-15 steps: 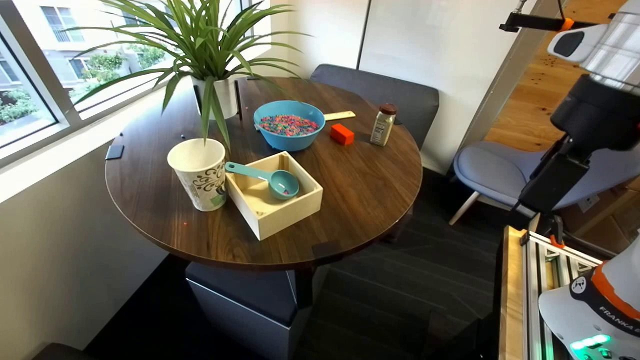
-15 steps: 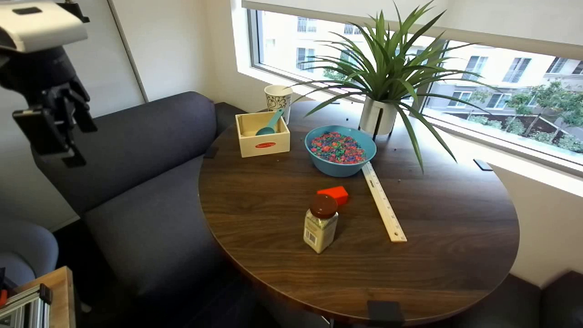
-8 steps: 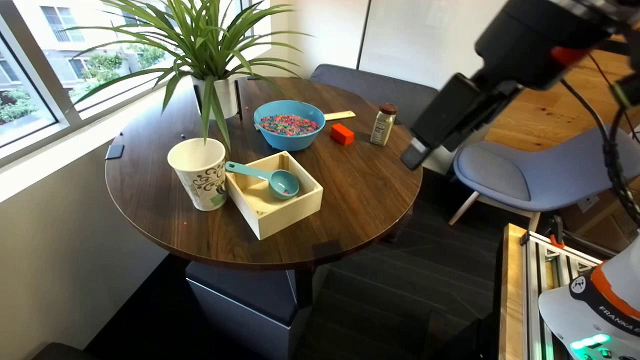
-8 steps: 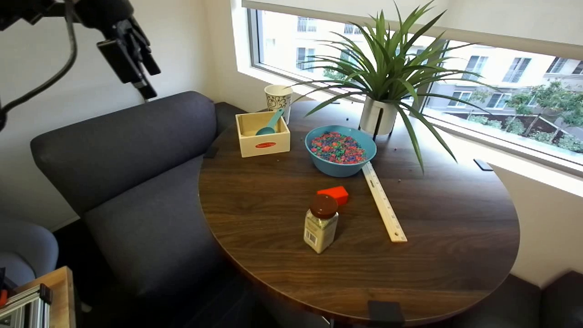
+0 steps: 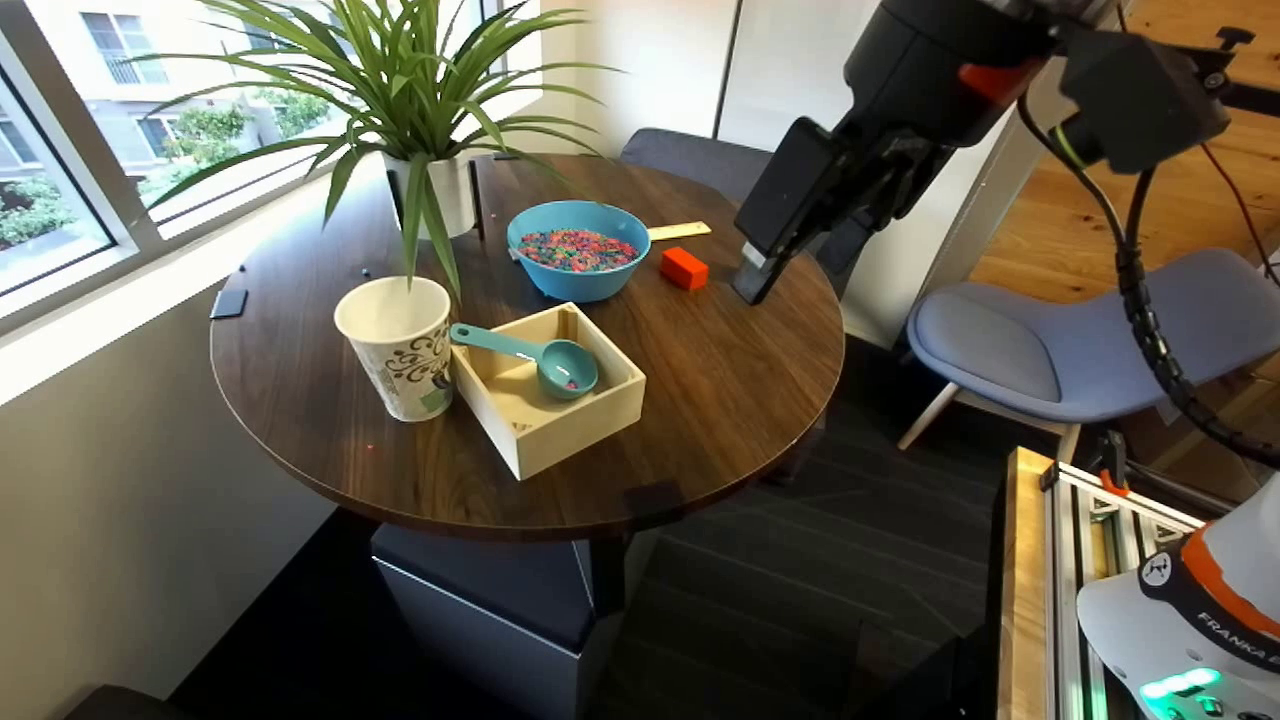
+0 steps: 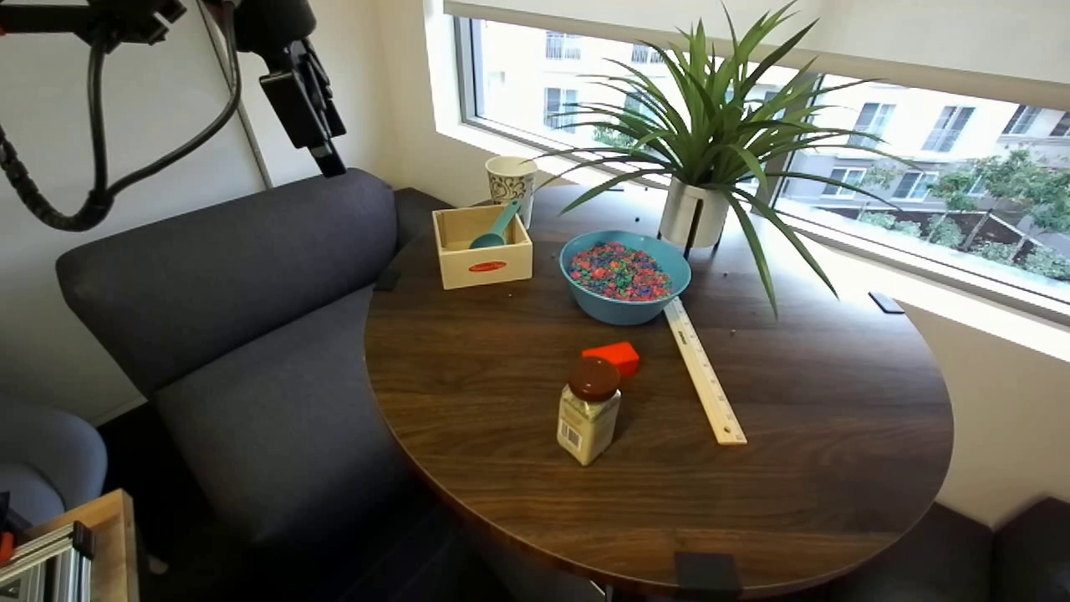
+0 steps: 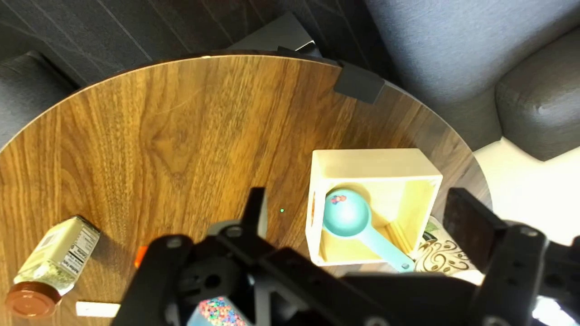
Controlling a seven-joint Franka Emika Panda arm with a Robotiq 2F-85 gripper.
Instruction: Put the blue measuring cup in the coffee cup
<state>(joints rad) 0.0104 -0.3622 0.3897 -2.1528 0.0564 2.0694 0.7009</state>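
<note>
Measuring cup (image 5: 560,366) in box (image 5: 580,432), maybe touching coffee cup (image 5: 402,358); hand (image 7: 360,210) agape.

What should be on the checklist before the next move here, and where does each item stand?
1. Gripper open, holding nothing: ok.
2. Gripper at the blue measuring cup: not ok; apart in both exterior views.
3. Wooden box open at the top: ok.
4. Blue measuring cup empty: not ok; coloured bits inside.
5. Coffee cup upright: ok.
6. Plant clear of the coffee cup's mouth: cannot tell; it overlaps the rim in an exterior view.
</note>
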